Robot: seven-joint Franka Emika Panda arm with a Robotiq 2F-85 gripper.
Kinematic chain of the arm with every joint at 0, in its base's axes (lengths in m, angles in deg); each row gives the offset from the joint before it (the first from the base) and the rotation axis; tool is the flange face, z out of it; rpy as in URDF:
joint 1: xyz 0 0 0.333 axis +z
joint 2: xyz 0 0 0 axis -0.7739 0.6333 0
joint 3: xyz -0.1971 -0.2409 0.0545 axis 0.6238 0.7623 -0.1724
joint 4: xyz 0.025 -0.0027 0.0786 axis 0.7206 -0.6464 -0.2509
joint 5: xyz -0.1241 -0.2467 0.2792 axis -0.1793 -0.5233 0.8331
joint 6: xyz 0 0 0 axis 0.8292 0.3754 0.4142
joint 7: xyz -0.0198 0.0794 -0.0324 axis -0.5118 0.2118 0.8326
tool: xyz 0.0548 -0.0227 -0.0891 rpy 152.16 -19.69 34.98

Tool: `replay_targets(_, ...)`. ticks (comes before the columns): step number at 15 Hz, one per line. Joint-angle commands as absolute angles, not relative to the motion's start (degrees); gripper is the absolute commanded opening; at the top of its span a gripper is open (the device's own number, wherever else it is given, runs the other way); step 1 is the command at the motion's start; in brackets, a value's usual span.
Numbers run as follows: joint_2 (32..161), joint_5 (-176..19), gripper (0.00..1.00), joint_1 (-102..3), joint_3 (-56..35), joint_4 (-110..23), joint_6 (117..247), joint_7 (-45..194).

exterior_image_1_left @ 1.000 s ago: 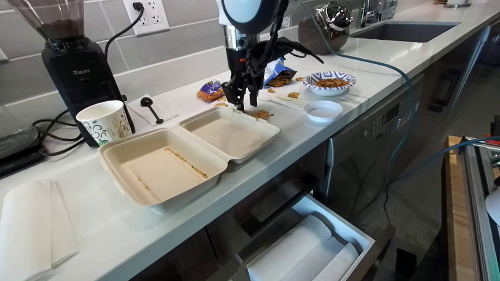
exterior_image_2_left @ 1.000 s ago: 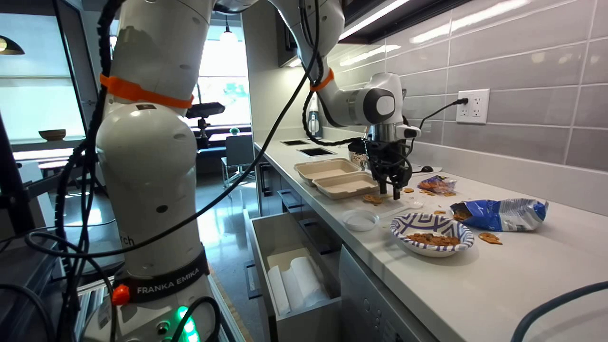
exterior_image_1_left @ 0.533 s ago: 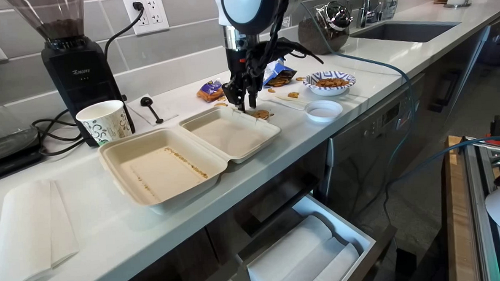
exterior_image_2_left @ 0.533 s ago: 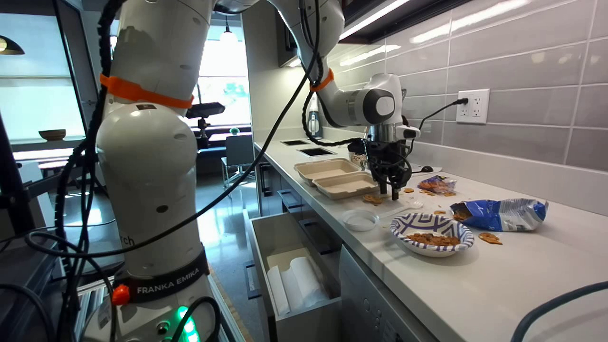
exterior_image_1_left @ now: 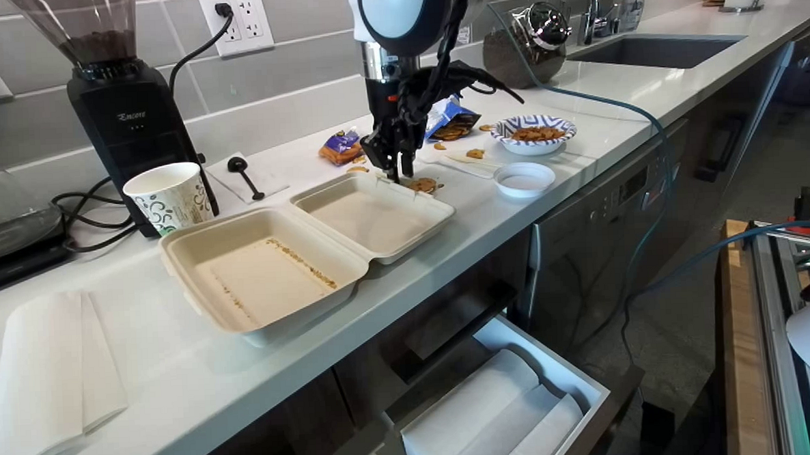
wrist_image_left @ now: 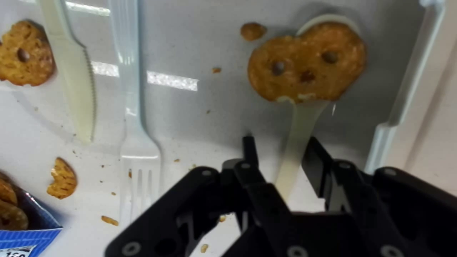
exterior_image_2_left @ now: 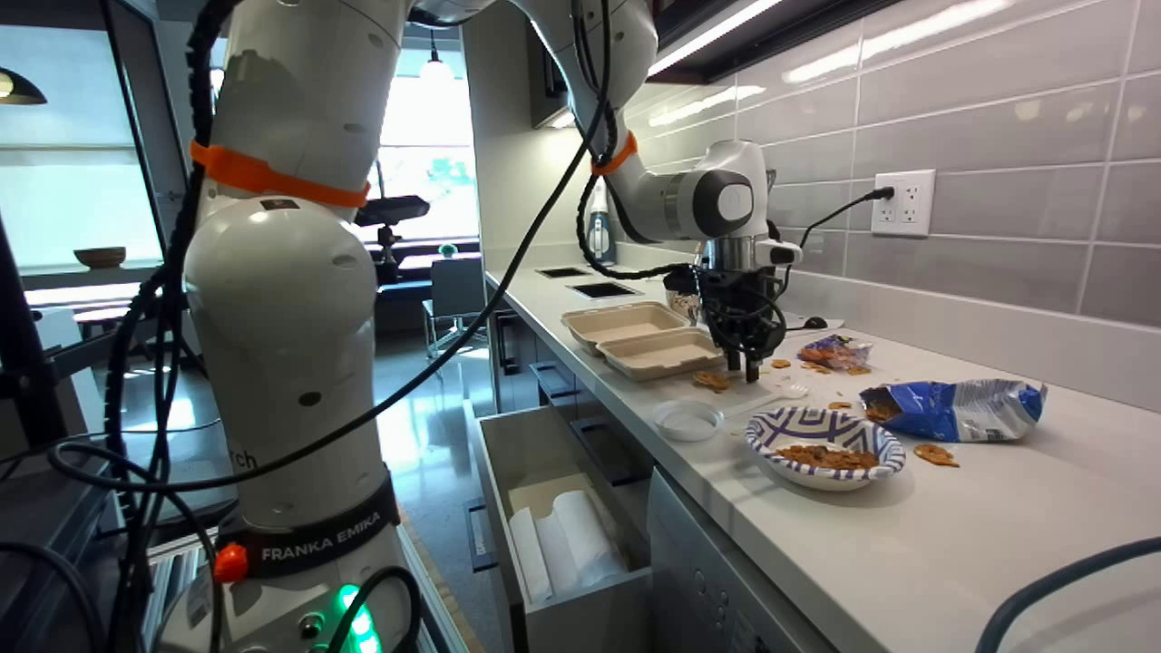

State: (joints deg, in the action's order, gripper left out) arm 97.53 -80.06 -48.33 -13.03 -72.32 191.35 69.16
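Fingers: closer together than a second ago; I have them parted astride the spoon.
Spoon: on the tabletop, beside the box.
Cracker: near the box, over the spoon's bowl.
Fork: farther from the box.

The Franka arm is standing nearly upright in its lower part, is arching over at the top, partly out of view, and is sloping down through the forearm to the wrist. Two orange straps are girding it, one on the upright part and one near the wrist, and a green light is glowing at the base. In both exterior views the gripper is hanging below the wrist, its fingers pointing down. In the wrist view the two fingers are standing apart, their dark tips lying about level with each other and a narrow gap showing between them
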Motion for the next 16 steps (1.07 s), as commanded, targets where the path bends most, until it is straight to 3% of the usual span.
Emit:
replay_targets(1, 97.7, -80.0, 0.35, -48.1, -13.1, -71.6, 189.1, 69.3)
replay_targets(6, 97.6, -80.2, 0.28, -47.9, -13.0, -71.6, 189.1, 69.0)
replay_targets(16, 97.6, -80.2, 0.22, -47.7, -13.1, -71.5, 188.9, 68.9)
